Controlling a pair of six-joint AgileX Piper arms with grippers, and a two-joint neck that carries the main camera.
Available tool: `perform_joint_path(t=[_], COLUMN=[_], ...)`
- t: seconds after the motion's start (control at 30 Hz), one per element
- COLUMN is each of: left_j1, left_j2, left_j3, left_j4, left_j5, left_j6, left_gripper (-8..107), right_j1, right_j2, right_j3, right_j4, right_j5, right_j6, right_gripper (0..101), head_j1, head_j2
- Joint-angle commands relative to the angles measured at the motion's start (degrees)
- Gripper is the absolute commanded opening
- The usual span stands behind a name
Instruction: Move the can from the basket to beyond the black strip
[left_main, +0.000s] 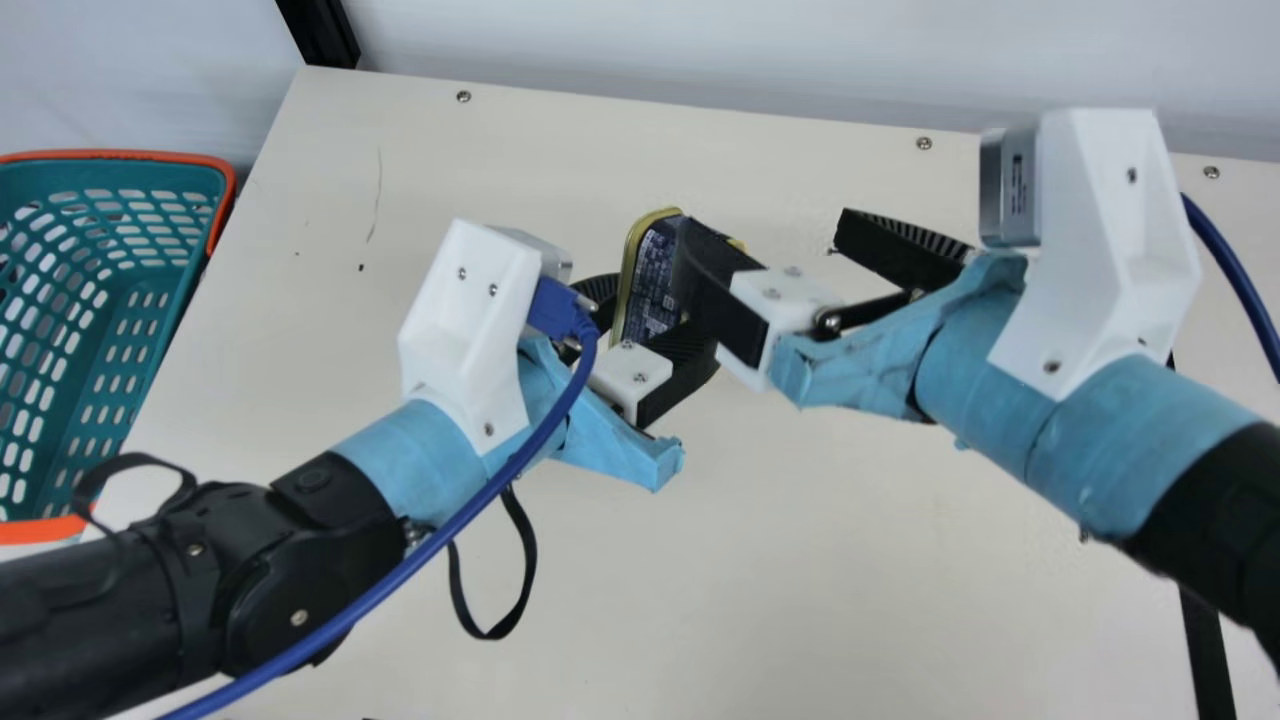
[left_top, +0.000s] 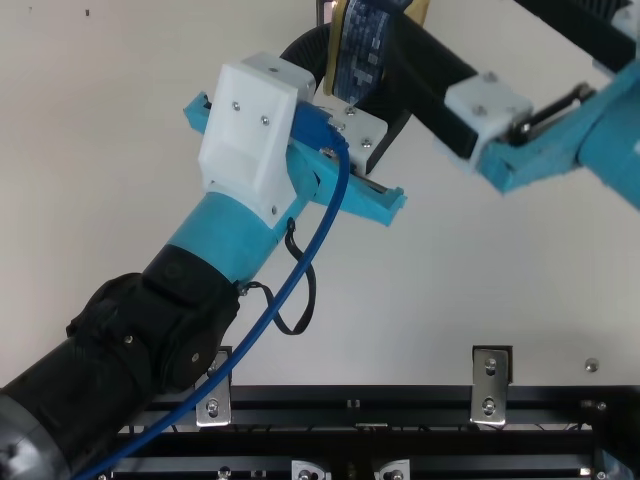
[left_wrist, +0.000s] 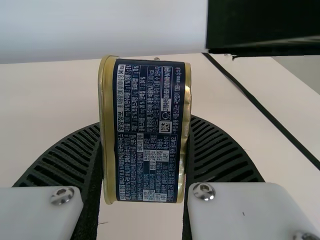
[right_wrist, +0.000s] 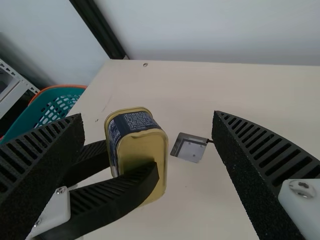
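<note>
In the main view my left gripper is shut on the can, dark blue with gold rims, held mid-table. My right gripper stands open at its right, one finger overlapping the can's right part in this view. The top view has the can at its upper edge. Both ribbed fingers of my left gripper flank the can in the left wrist view. In the right wrist view the can lies within the span of my right gripper, farther off. The black strip runs at the right.
A teal basket with an orange rim stands beyond the table's left edge. A small metal plate shows past the can in the right wrist view. The blue cable hangs along my left arm. A pale wall lies behind the table.
</note>
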Motion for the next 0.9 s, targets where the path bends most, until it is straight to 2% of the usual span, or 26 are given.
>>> perform_joint_path(t=[0.0,0.2,0.4,0.87], left_j1=[0.0,0.0,0.0,0.0], left_j2=[0.0,0.0,0.0,0.0], left_j3=[0.0,0.0,0.0,0.0], left_j4=[0.0,0.0,0.0,0.0], left_j5=[0.0,0.0,0.0,0.0], left_j6=[0.0,0.0,0.0,0.0], left_gripper=[10,10,10,10], right_j1=[-1.3,-4.5,-5.6,-3.8], right_j2=[1.8,6.0,9.4,13.8], right_j3=[-1.1,-3.0,-3.7,-5.0], right_j4=[5.7,12.6,17.3,22.5], right_j5=[2.5,6.9,9.3,10.8], right_j6=[-6.0,-15.1,-21.4,-27.4], right_gripper=[101,101,101,101], head_j1=[-1.2,-1.2,-1.2,-1.2], head_j2=[-0.1,-0.1,-0.1,-0.1])
